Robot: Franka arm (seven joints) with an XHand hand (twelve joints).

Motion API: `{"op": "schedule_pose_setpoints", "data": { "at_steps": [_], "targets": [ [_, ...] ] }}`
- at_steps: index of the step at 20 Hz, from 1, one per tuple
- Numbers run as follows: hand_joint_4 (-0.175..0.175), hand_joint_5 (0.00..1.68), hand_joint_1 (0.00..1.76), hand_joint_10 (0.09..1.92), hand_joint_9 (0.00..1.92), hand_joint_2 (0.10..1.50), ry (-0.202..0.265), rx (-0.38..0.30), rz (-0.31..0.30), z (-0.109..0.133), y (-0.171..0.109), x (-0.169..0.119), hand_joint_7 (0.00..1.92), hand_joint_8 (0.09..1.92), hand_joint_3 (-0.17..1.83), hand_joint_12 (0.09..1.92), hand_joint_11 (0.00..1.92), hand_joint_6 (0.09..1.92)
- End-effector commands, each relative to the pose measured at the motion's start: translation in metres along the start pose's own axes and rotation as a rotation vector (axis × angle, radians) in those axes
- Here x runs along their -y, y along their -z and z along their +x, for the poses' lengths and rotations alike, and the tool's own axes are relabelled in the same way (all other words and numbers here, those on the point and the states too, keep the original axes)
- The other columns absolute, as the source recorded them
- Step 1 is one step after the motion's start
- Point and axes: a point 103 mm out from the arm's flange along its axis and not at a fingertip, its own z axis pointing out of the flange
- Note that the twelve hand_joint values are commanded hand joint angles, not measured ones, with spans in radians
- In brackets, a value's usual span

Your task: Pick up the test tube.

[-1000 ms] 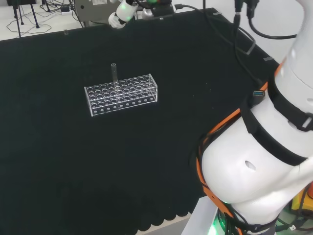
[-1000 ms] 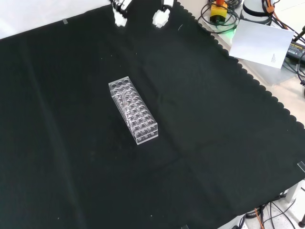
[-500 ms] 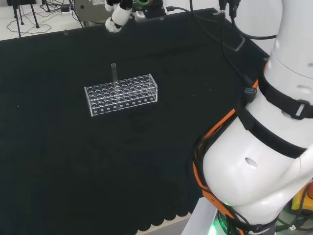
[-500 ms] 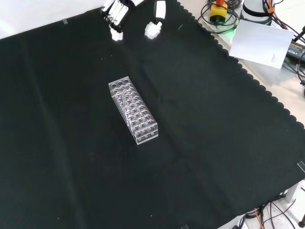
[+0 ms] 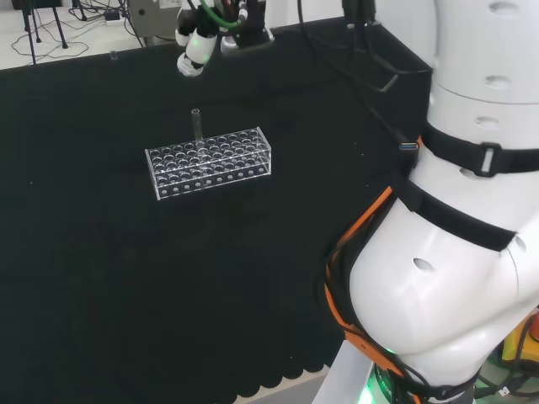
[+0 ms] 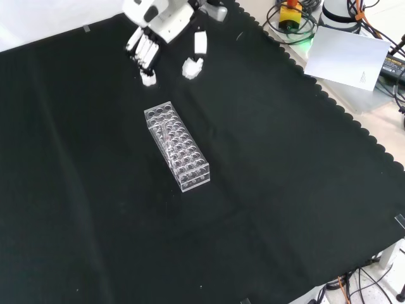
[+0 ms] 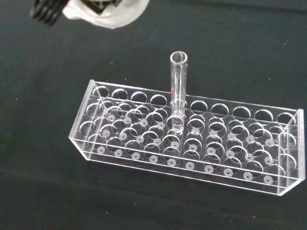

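Fingers point(image 6: 142, 54) and thumb of our hand point(image 6: 166, 22) hang spread and empty above the desk point(image 6: 285, 190), while we see the test tube point(image 7: 177, 88) upright in the clear rack point(image 6: 176, 147), just beyond the fingertips and untouched.

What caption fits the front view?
Open robot hand above the rack, single tube upright inside.
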Motion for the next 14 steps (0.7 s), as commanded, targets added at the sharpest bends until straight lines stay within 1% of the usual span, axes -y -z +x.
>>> {"op": "schedule_pose_setpoints", "data": {
  "at_steps": [1, 7, 14],
  "targets": [
    [-0.175, 0.34, 0.89, 0.94, 0.47, 0.72, -0.005, 0.039, 0.061, -0.001, -0.016, -0.027, 0.48, 1.00, 0.63, 1.52, 0.17, 0.67],
    [-0.175, 0.34, 0.89, 0.94, 0.47, 0.72, -0.007, 0.063, 0.120, -0.004, -0.033, -0.043, 0.48, 1.00, 0.63, 1.52, 0.17, 0.68],
    [-0.175, 0.34, 0.90, 0.95, 0.48, 0.71, -0.003, 0.074, 0.179, -0.005, -0.056, -0.055, 0.48, 1.00, 0.64, 1.52, 0.17, 0.69]
  ]
}}
